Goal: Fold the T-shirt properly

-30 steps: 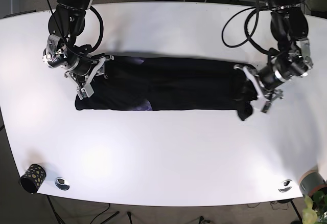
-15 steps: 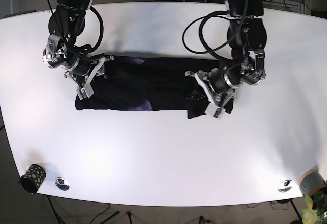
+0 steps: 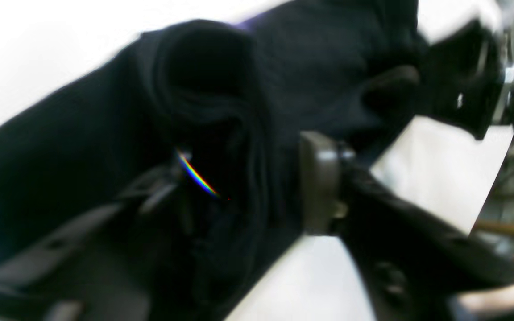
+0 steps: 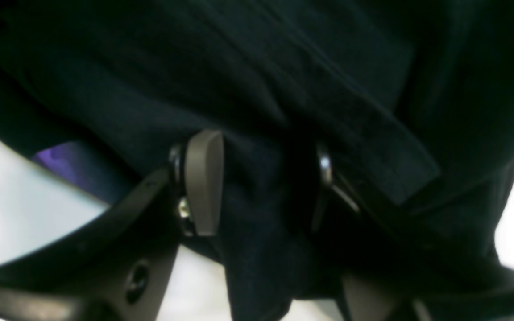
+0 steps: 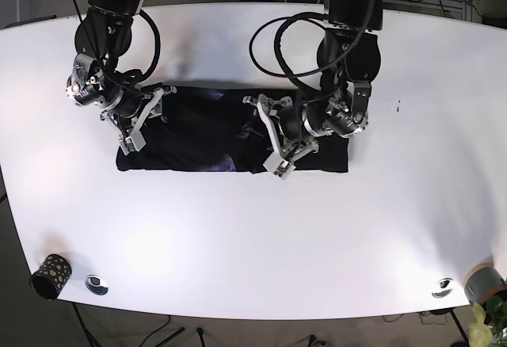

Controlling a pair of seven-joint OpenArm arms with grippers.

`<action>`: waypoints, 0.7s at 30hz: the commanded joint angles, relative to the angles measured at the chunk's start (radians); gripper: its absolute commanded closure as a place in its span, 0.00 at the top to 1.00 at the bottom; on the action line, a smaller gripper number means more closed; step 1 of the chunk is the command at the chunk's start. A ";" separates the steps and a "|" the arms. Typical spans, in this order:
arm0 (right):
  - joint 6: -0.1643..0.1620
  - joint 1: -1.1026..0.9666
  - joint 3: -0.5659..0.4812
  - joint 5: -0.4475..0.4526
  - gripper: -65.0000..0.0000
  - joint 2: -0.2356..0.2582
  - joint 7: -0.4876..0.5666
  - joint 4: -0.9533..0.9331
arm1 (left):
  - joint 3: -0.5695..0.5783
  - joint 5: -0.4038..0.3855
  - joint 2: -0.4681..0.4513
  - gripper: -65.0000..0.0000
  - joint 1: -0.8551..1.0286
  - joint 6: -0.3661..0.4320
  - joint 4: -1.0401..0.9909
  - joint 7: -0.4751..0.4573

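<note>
A black T-shirt point(image 5: 214, 129) lies as a long, flat band across the far half of the white table point(image 5: 253, 236), its soft matte cloth doubled over on itself at the right end, where the upper layer reaches back toward the middle. A small violet patch shows at the near edge of the fabric (perhaps a print, too blurred to tell).

The left gripper point(image 5: 273, 137) sits over the middle of the shirt. In the left wrist view its fingers open around a thick, rounded roll of black cloth point(image 3: 212, 133), with one dull grey-brown pad point(image 3: 319, 187) pressed against the fabric; the other finger is dark and mostly lost against the cloth. The picture is blurred.

The right gripper point(image 5: 141, 121) is at the left end of the shirt. From its wrist camera, a bunched ridge of fabric point(image 4: 261, 196) lies between two narrow, parted pads point(image 4: 203, 180), the seams and a flat hem band running diagonally above them.

At the near left corner of the table stand a dark speckled cup point(image 5: 51, 274) and a small shiny round fitting point(image 5: 96, 284).
</note>
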 commanded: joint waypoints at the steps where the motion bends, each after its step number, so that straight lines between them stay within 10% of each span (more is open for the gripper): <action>1: -0.002 0.013 0.002 -0.006 0.39 0.009 -0.007 0.013 | 0.038 -0.013 0.009 0.56 -0.021 -0.005 0.016 -0.021; 21: -0.002 0.031 0.005 0.118 0.40 0.017 -0.035 0.073 | 0.053 -0.002 -0.083 0.61 0.016 -0.009 0.294 -0.016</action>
